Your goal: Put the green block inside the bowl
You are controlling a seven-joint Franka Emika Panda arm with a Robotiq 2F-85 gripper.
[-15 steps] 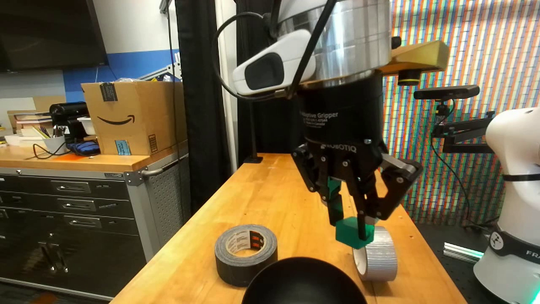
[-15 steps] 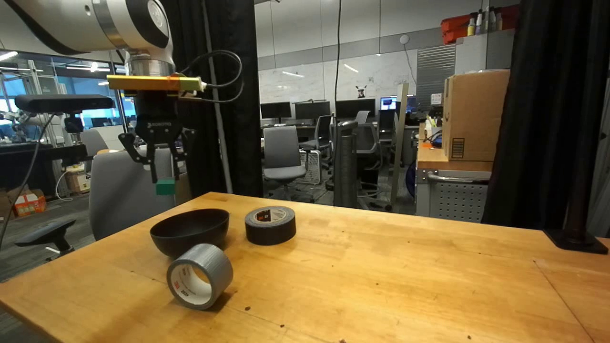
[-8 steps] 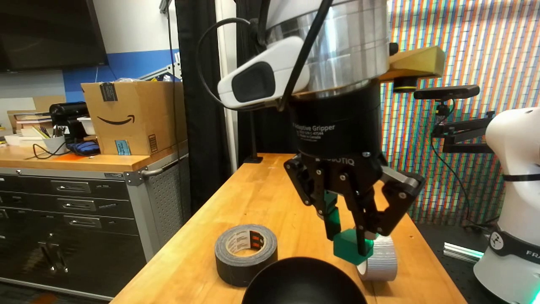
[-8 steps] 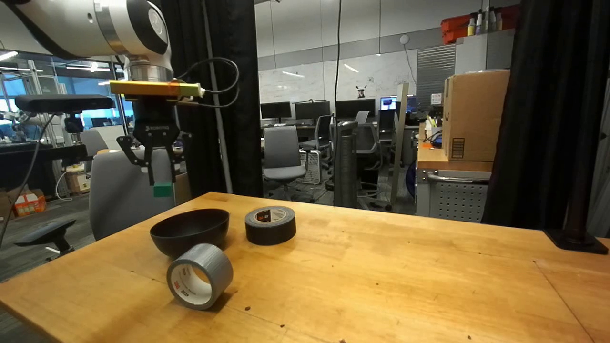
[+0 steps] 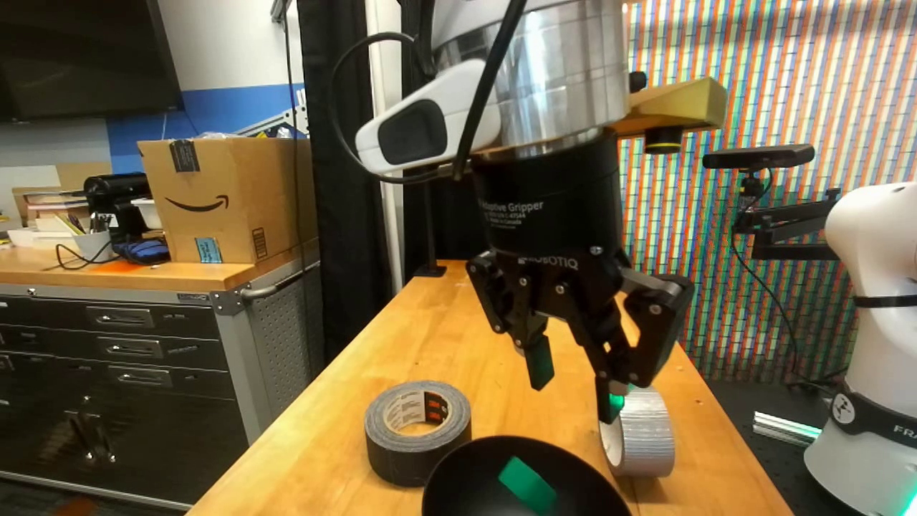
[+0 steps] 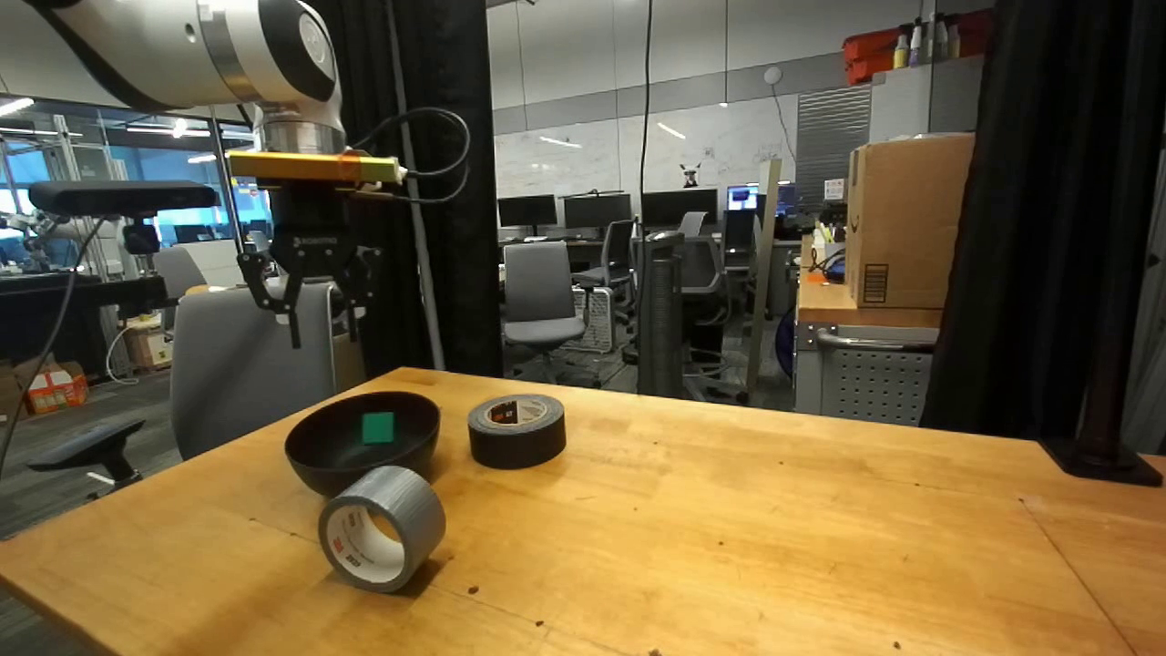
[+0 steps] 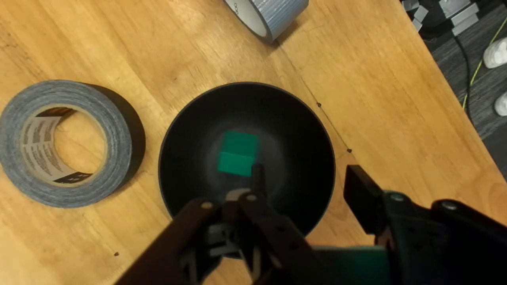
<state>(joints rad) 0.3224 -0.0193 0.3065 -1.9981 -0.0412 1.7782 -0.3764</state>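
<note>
So your pincer [image 5: 575,403] is hanging over the table [image 6: 729,538] with its two fingers standing apart, leaving a clear gap, and it's gripping nothing. In the wrist view you're seeing one fingertip overlapping the bowl [image 7: 303,132] and the other showing just past the rim, so the bowl is sitting below your pincer. And yep, your green block [image 7: 237,154] is showing inside that bowl, lower than the pincer. It's looking kinda blurry there, so I can't tell whether it's touching the bottom. Right above the pincer a gold bar [image 6: 310,168] is crossing the arm [image 6: 246,46]. Going wider, the dark grey tape roll [image 6: 516,448] is lying flat beside the bowl, below your pincer and off to one side. The silver tape roll [image 6: 414,510] is standing on its curved side near the bowl, also lower than the pincer but off another way. Well apart from your pincer, a cardboard box [image 5: 229,204] is resting on a drawer cabinet [image 5: 64,344].
</note>
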